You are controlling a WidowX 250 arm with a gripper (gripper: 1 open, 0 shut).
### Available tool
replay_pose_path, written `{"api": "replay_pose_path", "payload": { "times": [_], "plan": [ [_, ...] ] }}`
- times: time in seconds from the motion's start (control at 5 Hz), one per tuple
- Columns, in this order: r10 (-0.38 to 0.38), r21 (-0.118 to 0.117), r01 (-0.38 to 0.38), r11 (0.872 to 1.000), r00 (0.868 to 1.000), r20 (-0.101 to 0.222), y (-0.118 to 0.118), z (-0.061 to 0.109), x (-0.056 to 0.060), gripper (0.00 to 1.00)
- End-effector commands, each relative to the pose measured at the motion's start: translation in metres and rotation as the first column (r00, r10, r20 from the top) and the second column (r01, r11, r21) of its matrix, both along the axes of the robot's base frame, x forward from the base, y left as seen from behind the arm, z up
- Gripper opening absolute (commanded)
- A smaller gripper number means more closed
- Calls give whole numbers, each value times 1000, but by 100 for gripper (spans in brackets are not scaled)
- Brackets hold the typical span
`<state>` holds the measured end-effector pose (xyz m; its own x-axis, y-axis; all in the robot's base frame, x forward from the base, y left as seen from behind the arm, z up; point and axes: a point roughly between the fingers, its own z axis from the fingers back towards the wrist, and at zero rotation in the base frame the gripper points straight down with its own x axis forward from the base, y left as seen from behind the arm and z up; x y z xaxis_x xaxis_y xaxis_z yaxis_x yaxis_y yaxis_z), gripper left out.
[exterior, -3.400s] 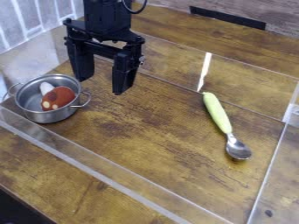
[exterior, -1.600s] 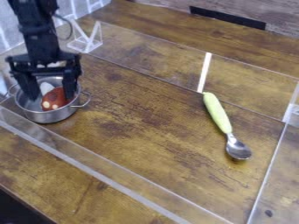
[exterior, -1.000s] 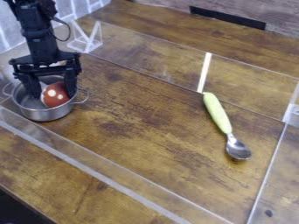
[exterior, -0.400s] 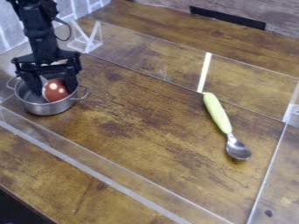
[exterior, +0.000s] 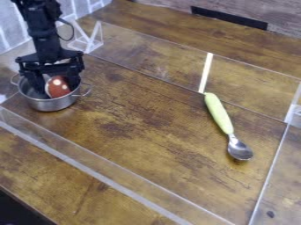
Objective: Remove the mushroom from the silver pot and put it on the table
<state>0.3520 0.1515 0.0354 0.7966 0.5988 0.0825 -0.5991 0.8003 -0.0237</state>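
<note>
The silver pot [exterior: 42,105] stands on the table [exterior: 153,132] at the far left. Inside it lies the mushroom [exterior: 55,87], its red-brown cap showing between the black fingers. My gripper [exterior: 51,79] hangs straight down over the pot and is open. One finger [exterior: 26,81] stands left of the mushroom and the other to its right, with the tips down inside the pot. I cannot tell whether the fingers touch the mushroom.
A spoon [exterior: 223,123] with a yellow-green handle lies on the right half of the table. A thin white strip [exterior: 206,72] stands just behind it. Clear plastic walls run along the front, left and right edges.
My gripper has come down over the pot and now straddles the mushroom. Its jaws stayed wide apart. The spoon has not moved.
</note>
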Motion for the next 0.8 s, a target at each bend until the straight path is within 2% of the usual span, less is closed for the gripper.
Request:
{"api": "replay_pose_path", "payload": {
  "times": [0.0,0.2,0.4,0.6],
  "plan": [
    [25,15,-26,1000,1000,4,9,-2,2,100],
    [33,17,-33,999,999,-3,10,-4,5,100],
    [39,19,-39,999,999,-10,10,-6,7,0],
    [39,1,-39,999,999,11,4,17,11,0]
  ]
}}
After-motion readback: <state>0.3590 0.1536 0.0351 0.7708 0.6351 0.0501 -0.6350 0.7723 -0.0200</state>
